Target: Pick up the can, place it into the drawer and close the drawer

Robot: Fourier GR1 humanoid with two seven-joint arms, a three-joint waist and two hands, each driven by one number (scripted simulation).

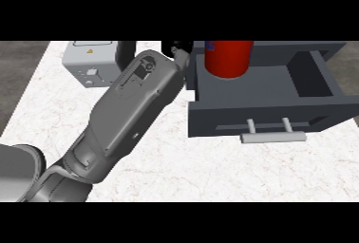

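Well, from my seat the far left of the head view shows a strip of dull grey floor (17,80) beside the white marbled countertop (210,175), which fills most of what I see. At about ten o'clock from the counter's middle stands a small pale grey box-shaped appliance (88,61) with a yellow warning label on top and small controls on its front face; its own dark side shows on its right.

Next comes my left forearm (129,114), a long grey shell that enters at seven o'clock and runs diagonally up toward one o'clock, passing over the appliance's right edge. At its tip, the black left hand (179,50) shows only as a small dark patch at the upper edge, just beside the can, and I cannot tell whether its fingers are curled or straight.

Right of that, the red cylindrical can (228,59) is held upright in the air above the open dark grey drawer (270,111), over the drawer's back left, roughly eleven o'clock of its tray. Its top is cut off by the view's edge. The drawer is pulled out toward me, its light grey bar handle (273,137) facing six o'clock.

My right hand shows nowhere.
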